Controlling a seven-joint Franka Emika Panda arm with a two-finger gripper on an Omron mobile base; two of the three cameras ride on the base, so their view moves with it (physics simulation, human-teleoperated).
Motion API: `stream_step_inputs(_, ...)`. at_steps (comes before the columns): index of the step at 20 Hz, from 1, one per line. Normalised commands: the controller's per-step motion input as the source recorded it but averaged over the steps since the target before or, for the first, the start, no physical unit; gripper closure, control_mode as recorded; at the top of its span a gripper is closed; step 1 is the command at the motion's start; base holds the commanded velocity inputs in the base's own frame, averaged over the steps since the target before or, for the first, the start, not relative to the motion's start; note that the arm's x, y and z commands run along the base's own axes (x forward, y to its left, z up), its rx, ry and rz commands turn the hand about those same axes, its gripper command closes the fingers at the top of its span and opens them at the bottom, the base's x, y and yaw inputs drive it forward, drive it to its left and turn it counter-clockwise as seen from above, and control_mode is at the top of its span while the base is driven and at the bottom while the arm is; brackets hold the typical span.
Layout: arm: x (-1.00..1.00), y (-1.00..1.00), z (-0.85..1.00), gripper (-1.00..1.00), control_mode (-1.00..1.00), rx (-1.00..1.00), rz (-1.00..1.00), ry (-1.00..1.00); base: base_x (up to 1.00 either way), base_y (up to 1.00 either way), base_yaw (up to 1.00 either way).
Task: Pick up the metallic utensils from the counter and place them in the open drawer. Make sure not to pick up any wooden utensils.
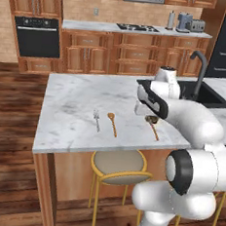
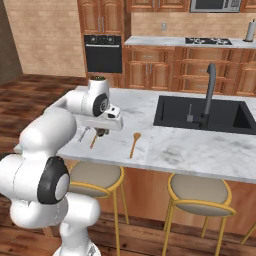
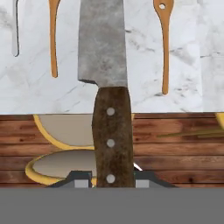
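Marble counter (image 1: 70,116) is carrying the utensils in a row near its front edge: in the left base view the silver fork (image 1: 96,119) is lying leftmost, a wooden spoon (image 1: 112,124) just beside it, and a second wooden spoon (image 1: 153,128) is sitting farther right, its bowl partly hidden under the arm. The gripper (image 3: 113,180) is clenching the knife (image 3: 107,87) by its dark riveted handle, the blade running out past the top of the hand view. There the fork (image 3: 15,28) is being cut off at the upper left, showing only its handle end. Below the counter edge a yellow stool (image 1: 119,167) is showing.
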Motion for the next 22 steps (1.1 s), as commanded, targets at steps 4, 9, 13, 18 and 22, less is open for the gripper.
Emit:
stream_step_inputs(4, -1.0, 0.0, 0.83, 1.0, -1.0, 0.0, 0.01, 0.01, 0.0, 0.0, 0.0)
stream_step_inputs(9, -0.99, 0.0, 0.52, 1.0, -1.0, 0.0, 0.0, 0.0, 0.0, 0.0, 0.0)
stream_step_inputs(13, -0.72, 0.0, 0.29, 1.0, -1.0, 0.0, 0.0, -0.01, 0.0, 0.0, 0.0)
stream_step_inputs(18, -0.47, 0.0, 0.07, 1.0, -1.0, 0.0, 0.0, -0.04, 0.0, 0.0, 0.0)
stream_step_inputs(22, 0.0, 0.0, 0.0, 1.0, -1.0, 0.0, 0.0, 0.0, 0.0, 0.0, 0.0)
